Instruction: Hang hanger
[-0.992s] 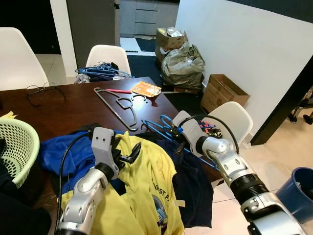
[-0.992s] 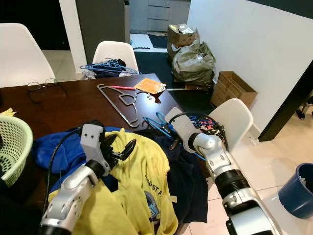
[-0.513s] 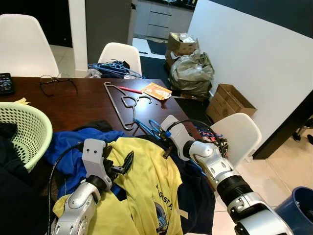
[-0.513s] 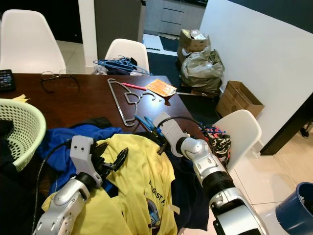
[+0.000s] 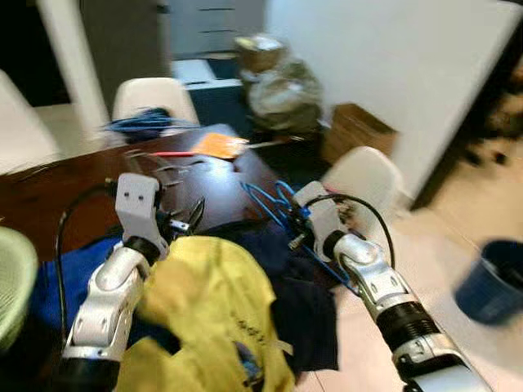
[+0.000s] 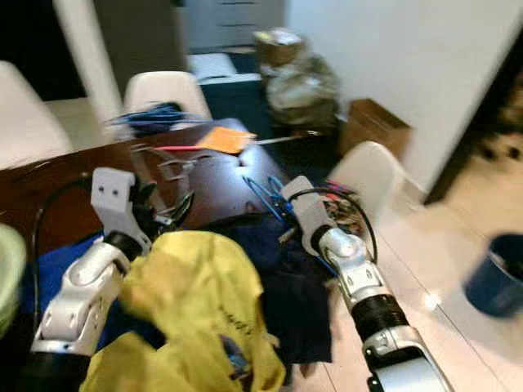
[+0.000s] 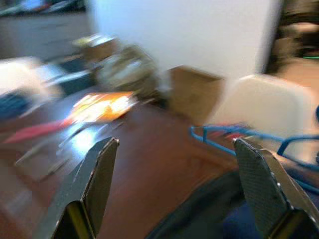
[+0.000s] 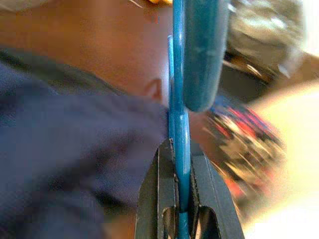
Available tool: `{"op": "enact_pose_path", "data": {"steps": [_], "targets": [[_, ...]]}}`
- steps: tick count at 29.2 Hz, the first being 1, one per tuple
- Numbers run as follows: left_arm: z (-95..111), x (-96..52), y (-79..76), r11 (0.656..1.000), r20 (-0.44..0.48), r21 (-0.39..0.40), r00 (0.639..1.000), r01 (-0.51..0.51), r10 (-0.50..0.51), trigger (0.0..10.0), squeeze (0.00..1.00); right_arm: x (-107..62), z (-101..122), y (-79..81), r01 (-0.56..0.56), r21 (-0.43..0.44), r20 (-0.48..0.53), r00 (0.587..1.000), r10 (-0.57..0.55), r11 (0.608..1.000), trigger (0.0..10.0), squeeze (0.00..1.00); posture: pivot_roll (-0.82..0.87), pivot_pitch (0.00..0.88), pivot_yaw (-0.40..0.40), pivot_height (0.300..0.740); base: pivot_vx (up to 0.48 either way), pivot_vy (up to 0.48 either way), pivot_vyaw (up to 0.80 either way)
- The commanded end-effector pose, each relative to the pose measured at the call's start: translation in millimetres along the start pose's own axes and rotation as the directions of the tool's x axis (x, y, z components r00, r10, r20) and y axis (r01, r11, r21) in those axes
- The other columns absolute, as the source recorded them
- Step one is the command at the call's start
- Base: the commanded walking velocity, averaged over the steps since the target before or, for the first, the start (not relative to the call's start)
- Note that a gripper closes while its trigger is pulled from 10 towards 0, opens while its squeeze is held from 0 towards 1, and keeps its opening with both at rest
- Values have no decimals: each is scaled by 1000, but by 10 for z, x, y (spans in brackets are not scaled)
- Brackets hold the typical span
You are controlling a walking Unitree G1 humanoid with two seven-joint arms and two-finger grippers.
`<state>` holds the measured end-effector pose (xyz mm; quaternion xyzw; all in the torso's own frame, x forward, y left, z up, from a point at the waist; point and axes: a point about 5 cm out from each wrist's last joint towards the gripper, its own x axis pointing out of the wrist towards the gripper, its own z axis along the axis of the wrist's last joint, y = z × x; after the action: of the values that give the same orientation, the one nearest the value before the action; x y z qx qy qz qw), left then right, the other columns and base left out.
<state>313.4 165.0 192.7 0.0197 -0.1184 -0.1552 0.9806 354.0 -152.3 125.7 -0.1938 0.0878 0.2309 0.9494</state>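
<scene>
At desk edge, my right tool clamped on thin blue plastic hanger — left tool wide open, empty. Risk I see: hanger snagging dark navy garment on lift.

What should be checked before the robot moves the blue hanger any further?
1. Right claw shut on the blue hanger: ok.
2. Left claw open and holding nothing: ok.
3. Hanger free of the navy garment: cannot tell; it lies against the cloth.
4. Head views sharp enough to aim: not ok, blurred.
5. A rail or hook to hang it on: cannot tell.
</scene>
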Motion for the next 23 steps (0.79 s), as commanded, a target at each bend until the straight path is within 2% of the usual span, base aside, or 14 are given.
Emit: {"op": "enact_pose_path", "data": {"steps": [1, 5, 7, 8, 9, 12, 13, 14, 16, 17, 18, 19, 21, 23], "targets": [[-5, 0, 12, 999, -46, 26, 998, 35, -34, 10000, 0, -17, -42, 36, 3, 16, -14, 1000, -3, 1000, 10000, 0, 12, 0, 37, 740, 0, 0, 0], [18, 1, -12, 998, -73, 40, 996, 56, -53, 10000, 0, -41, -55, 28, 10, 12, -16, 1000, -10, 1000, 10000, 0, 13, 0, 34, 740, 0, 0, 0], [32, -140, -31, 994, -154, 81, 986, 73, -60, 10000, 0, -38, -36, 8, 9, 1, -16, 1000, -9, 1000, 10000, 0, 35, 0, 14, 740, 0, 0, 0], [32, -140, -31, 994, -154, 81, 986, 73, -60, 10000, 0, -38, -36, 8, 9, 1, -16, 1000, -9, 1000, 10000, 0, 35, 0, 14, 740, 0, 0, 0], [74, -211, -10, 992, -173, 107, 984, 71, -52, 10000, 0, -27, -16, -1, 5, -2, -11, 1000, -5, 1000, 10000, 0, 42, 0, 7, 740, 0, 0, 0], [74, -211, -10, 992, -173, 107, 984, 71, -52, 10000, 0, -27, -16, -1, 5, -2, -11, 1000, -5, 1000, 10000, 0, 42, 0, 7, 740, 0, 0, 0], [132, -271, 30, 983, -189, 164, 981, 78, -46, 10000, 0, -16, 9, -3, 1, 1, -2, 1000, -1, 1000, 10000, 0, 58, 0, -4, 740, 0, 0, 0], [188, -339, 87, 956, -218, 274, 975, 104, -44, 10000, 0, 0, 38, 2, -4, 6, 8, 1000, 4, 1000, 10000, 0, 58, 0, -4, 740, 0, 0, 0], [188, -339, 87, 956, -218, 274, 975, 104, -44, 10000, 0, 0, 38, 2, -4, 6, 8, 1000, 4, 1000, 10000, 0, 58, 0, -4, 740, 0, 0, 0], [245, -423, 141, 910, -272, 385, 961, 153, -46, 10000, 0, 14, 67, 7, -6, 10, 17, 1000, 6, 1000, 10000, 0, 76, 0, -11, 740, 0, 0, 0], [245, -423, 141, 910, -272, 385, 961, 153, -46, 10000, 0, 14, 67, 7, -6, 10, 17, 1000, 6, 1000, 10000, 0, 76, 0, -11, 740, 0, 0, 0], [294, -493, 167, 883, -319, 435, 947, 177, -32, 10000, 0, 23, 87, 10, -7, 10, 23, 1000, 7, 1000, 10000, 0, 78, 0, -12, 740, 0, 0, 0], [294, -493, 167, 883, -319, 435, 947, 177, -32, 10000, 0, 23, 87, 10, -7, 10, 23, 1000, 7, 1000, 10000, 0, 78, 0, -12, 740, 0, 0, 0], [330, -553, 157, 891, -350, 428, 937, 154, 6, 10000, 0, 26, 99, 8, -7, 10, 25, 1000, 7, 1000, 10000, 0, 87, 0, -13, 740, 0, 0, 0]]}}
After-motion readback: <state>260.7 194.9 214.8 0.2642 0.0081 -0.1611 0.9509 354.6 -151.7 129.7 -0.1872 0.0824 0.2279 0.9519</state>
